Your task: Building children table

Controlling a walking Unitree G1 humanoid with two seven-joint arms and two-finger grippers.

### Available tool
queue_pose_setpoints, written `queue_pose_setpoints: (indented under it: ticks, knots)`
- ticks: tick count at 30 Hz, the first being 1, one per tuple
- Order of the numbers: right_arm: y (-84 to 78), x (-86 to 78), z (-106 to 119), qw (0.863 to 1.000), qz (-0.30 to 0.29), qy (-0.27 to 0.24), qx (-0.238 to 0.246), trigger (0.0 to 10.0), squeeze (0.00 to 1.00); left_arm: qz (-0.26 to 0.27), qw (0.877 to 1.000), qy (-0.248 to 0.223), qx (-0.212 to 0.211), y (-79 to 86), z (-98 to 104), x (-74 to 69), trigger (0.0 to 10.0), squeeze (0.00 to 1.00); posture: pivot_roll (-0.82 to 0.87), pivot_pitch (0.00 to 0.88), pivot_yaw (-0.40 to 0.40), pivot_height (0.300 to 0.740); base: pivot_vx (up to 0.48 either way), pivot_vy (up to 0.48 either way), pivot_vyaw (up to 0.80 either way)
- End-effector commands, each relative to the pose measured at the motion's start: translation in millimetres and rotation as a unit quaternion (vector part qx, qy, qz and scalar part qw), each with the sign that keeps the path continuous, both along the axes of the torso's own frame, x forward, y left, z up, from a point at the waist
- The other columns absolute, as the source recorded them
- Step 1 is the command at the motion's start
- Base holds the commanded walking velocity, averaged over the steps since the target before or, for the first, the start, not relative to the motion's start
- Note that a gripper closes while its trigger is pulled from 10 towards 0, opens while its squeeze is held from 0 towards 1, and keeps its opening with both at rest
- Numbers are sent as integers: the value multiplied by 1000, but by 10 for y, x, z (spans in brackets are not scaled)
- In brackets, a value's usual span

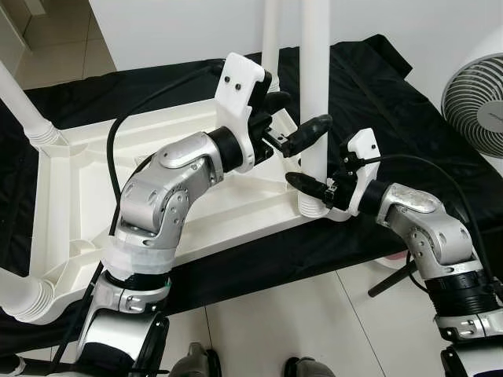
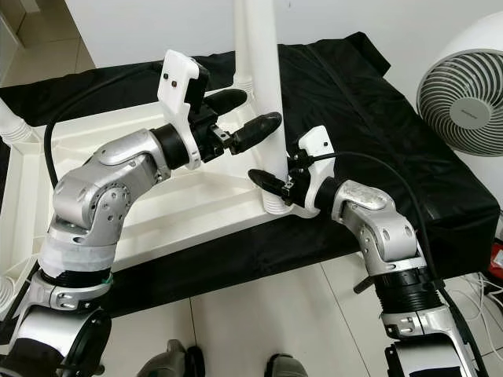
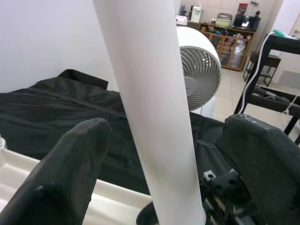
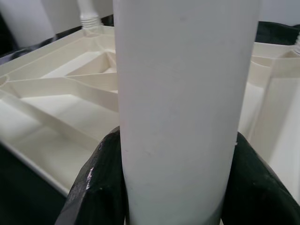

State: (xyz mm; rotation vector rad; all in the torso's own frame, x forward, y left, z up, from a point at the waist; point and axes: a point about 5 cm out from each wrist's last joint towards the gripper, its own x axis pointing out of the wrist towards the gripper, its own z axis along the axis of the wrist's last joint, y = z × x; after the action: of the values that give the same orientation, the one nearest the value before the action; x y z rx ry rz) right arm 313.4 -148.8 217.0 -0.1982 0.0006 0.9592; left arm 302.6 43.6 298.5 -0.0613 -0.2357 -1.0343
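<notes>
Upturned white children's table (image 1: 181,212) on a black cloth (image 2: 393,133), right pincer (image 2: 269,188) clamped around the base of an upright white leg (image 2: 263,94), left pincer (image 2: 250,118) open, fingers (image 3: 70,173) straddling that leg higher up, fan (image 2: 464,102) beyond the right pincer.

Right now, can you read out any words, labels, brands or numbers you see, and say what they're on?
Fan: small mark on the hub, too blurred to read.
Shelf items behind the fan in the left wrist view: too small to read.
Table leg, tabletop, black cloth, both claws: no text.
</notes>
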Motion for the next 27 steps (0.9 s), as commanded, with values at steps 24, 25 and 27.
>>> queue_pose_setpoints:
  ticks: [24, 25, 27]
  knots:
    - [33, 54, -8, 999, 21, -22, -24, 10000, 0, -75, 988, 80, -106, -129, 201, -53, 0, 0, -74, 106, 39, 740, 0, 0, 0]
    - [41, 61, -1, 999, 19, -25, -20, 10000, 0, -67, 989, 81, -107, -125, 212, -44, 0, 0, -74, 101, 37, 740, 0, 0, 0]
    - [57, 91, 40, 1000, 4, -30, -2, 10000, 0, -49, 991, 76, -100, -122, 232, -26, 0, 0, -72, 99, 35, 740, 0, 0, 0]
